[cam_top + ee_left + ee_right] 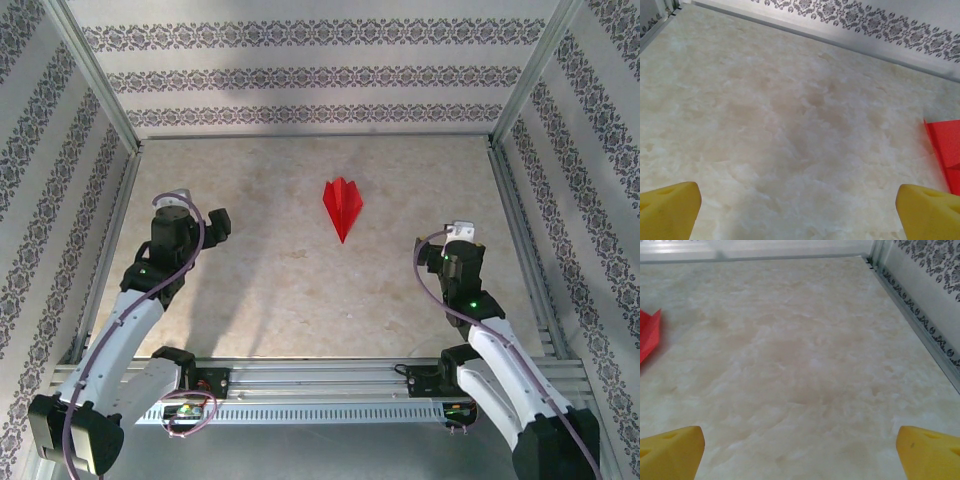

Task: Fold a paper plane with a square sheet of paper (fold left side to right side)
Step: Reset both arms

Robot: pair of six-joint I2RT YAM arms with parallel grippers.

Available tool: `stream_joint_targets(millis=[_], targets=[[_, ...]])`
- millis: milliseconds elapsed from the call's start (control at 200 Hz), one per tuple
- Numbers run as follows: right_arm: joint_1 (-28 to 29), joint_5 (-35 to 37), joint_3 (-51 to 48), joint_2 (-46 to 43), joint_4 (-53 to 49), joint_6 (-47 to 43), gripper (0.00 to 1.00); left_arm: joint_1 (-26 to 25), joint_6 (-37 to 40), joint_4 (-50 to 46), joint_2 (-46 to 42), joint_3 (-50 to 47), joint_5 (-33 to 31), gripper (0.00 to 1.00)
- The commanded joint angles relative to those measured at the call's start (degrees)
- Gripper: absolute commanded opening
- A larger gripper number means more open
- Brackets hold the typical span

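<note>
There is one pale, marbled beige table (300,300), boxed in by three patterned grey-and-white walls (300,75) on a metal frame. Two white-and-black robot arms stand on it. The left arm (135,310) rises from the lower left corner of the top view and leans up and to the right, its black wrist ending at mid-left of the frame. The right arm (495,345) climbs from the lower right corner and leans up and to the left, its wrist at mid-right. There are two grippers, one per arm. In its own wrist view the left gripper (800,212) is spread wide, its two yellow fingertips (670,210) sitting in the bottom corners with bare tabletop between them, holding nothing. The right gripper (800,452) is likewise spread wide, its two yellow fingertips (930,452) in the bottom corners, nothing pinched. One small bright red folded paper plane (343,205) lies on the table just above the centre of the top view, between the two wrists and well apart from both, its point aimed toward the bottom of the frame. Its red edge shows at the right margin of the left wrist view (945,150) and at the left margin of the right wrist view (647,335).
</note>
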Motion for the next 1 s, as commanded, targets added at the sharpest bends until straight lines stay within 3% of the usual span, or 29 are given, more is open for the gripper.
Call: stream_joint_targets(millis=[0,405,540,909,994], targets=[[-2.1,-1.9,-2.0,3.8,8.8,-1.8,0.98,1.0,3.2,3.7,0.9,-1.1,-2.2,1.0],[-6.1,-9.1,-2.3,27.1,37.8,-6.2,0.98,1.1,7.3,13.5,4.3,-4.8,-6.7,1.0],[-6.7,-11.3,-2.1,31.0,44.8,-7.5,0.98,1.2,8.8,16.8,4.5,-6.2,-8.1,1.0],[-7.9,-14.4,-1.3,44.3,57.6,-6.8,0.98,1.3,14.8,25.1,8.0,-9.4,-11.7,1.0],[-8.4,-14.5,-1.0,43.1,53.9,-6.2,0.98,1.6,16.0,30.0,9.4,-11.9,-13.3,1.0]])
